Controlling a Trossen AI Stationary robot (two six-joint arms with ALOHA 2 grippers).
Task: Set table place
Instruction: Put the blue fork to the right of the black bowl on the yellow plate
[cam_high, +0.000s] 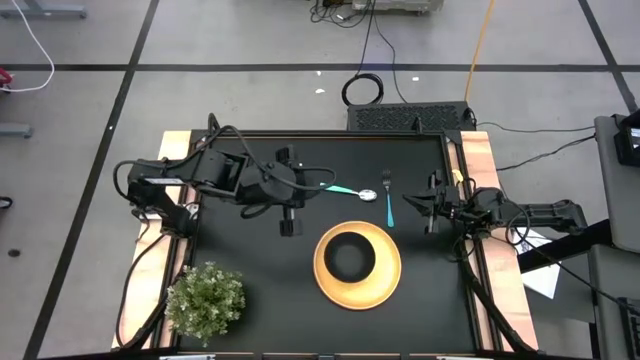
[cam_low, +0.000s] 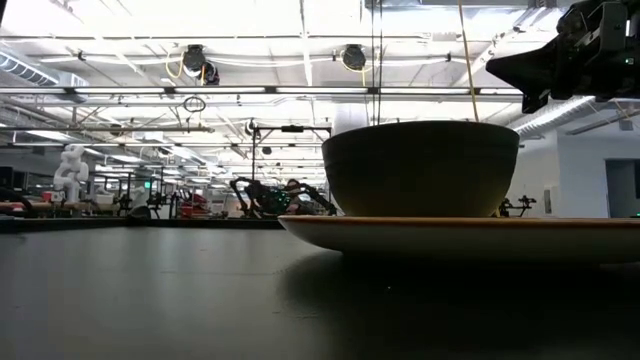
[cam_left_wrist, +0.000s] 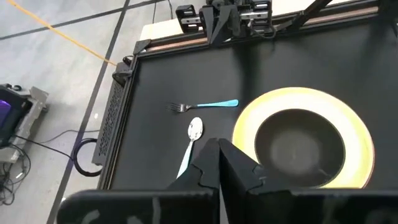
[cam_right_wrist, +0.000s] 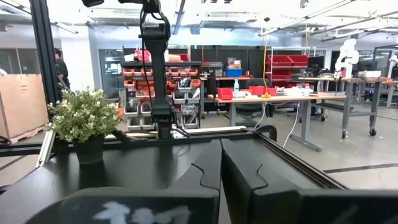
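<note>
The left gripper (cam_high: 325, 184) hangs over the middle of the table (cam_high: 250, 250), its fingers (cam_left_wrist: 211, 163) pressed together with nothing between them, right by the teal handle end of the spoon (cam_high: 354, 192). The spoon lies flat, its metal bowl pointing toward the right edge. Just beside it, the fork (cam_high: 388, 200) lies with its tines toward the far edge and teal handle toward the near edge. Nearer the front edge sits the round yellow plate (cam_high: 384, 285), with the smaller black bowl (cam_high: 350, 257) upright on its middle. The right gripper (cam_high: 412, 200) waits near the right edge, fingers together, empty. A bushy green potted plant (cam_high: 206, 300) stands in the near left corner.
</note>
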